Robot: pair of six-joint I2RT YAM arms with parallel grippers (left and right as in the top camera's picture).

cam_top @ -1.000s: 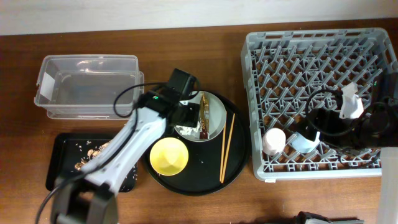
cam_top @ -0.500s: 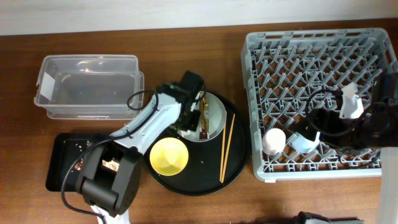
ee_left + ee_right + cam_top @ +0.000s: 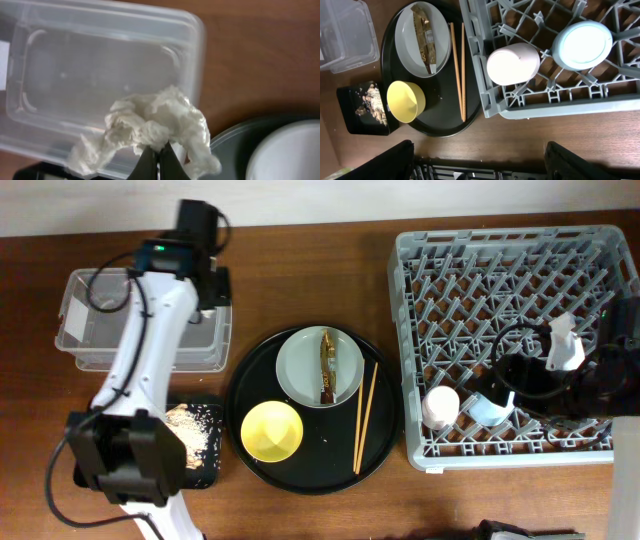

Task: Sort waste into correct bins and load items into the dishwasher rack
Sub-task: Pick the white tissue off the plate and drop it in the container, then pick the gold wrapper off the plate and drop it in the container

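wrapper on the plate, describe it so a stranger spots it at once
Find the round black tray mid-table; the pale grey plate sits in its far half. The narrow brown-gold wrapper lies on that plate, shorter and darker than the wooden chopsticks beside it.

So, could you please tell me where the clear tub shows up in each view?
Overhead: tub at upper left.
Left wrist: tub fills the upper left, behind the tissue.
Right wrist: only a corner of the tub, at top left.
Shared landmark: the plate, to the tub's right in all three.
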